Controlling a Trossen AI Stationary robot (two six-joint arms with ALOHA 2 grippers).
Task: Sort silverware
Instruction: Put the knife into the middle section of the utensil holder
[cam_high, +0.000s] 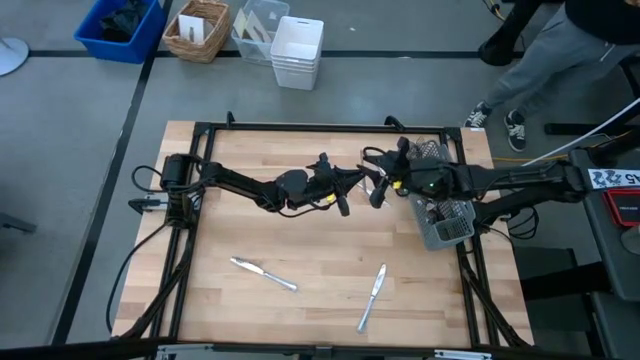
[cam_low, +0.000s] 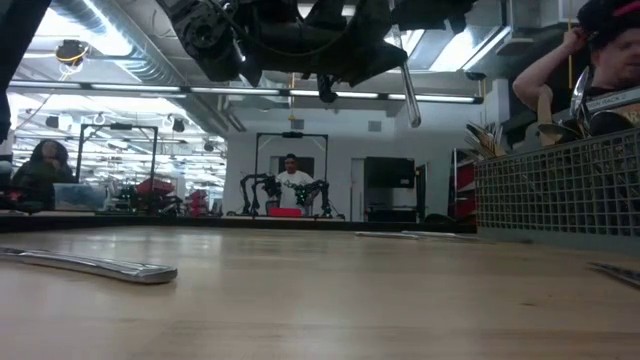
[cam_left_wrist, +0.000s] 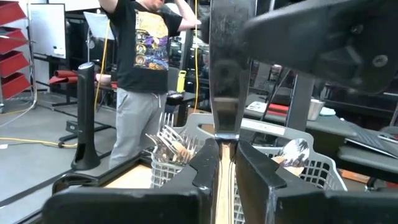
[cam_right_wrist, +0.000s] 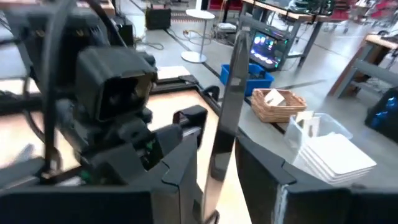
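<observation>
Wooden table (cam_high: 300, 250) fills the middle of the scene, with a grey floor around it and bins beyond its far edge. Both arms meet above the table's centre. The left gripper (cam_high: 345, 185) is narrowed on the handle of a table knife (cam_left_wrist: 227, 68), whose blade stands up between its fingers (cam_left_wrist: 205, 171) in the left wrist view. The right gripper (cam_high: 380, 190), just beside it, also has a slim metal piece (cam_right_wrist: 225, 106) between its fingers; whether this is the same knife being passed across I cannot tell. The wire-mesh caddy (cam_high: 440, 215) at the right edge already holds forks (cam_left_wrist: 171, 146) and at least one spoon (cam_left_wrist: 292, 152). Two more knives lie loose on the near part of the table, one to the left (cam_high: 263, 273) and one to the right (cam_high: 372, 296). By my judgement the sorting is well along, with the raised piece, these two knives and some more silverware near the caddy left.
</observation>
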